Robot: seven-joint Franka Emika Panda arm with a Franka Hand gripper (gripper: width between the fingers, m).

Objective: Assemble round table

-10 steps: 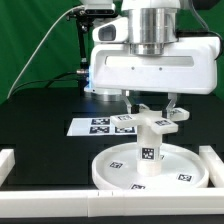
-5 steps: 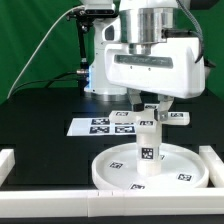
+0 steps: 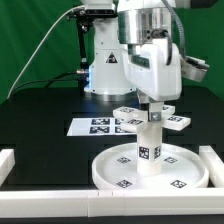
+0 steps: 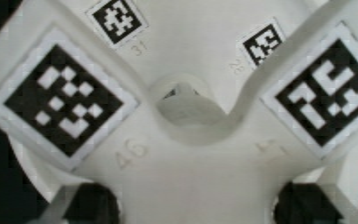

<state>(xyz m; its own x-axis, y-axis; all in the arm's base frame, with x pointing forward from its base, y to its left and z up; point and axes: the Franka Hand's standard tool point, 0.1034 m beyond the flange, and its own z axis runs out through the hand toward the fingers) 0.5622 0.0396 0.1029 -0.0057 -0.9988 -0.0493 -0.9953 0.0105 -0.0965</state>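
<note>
Gripper (image 3: 150, 103) clenched on cross-shaped foot (image 3: 149, 118) atop leg (image 3: 150, 150) standing in round disc (image 3: 150, 168); off-axis twisting could cross-thread or tip it.

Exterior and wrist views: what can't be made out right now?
- Claw: in the exterior view the foot covers the far fingertip; open or shut unclear.
- Foot-to-leg joint: hidden under the foot, seating unknown.
- Wrist view: foot fills most of the frame, blurred; disc and leg only partly seen.
- Marker board: partly hidden behind the foot.
</note>
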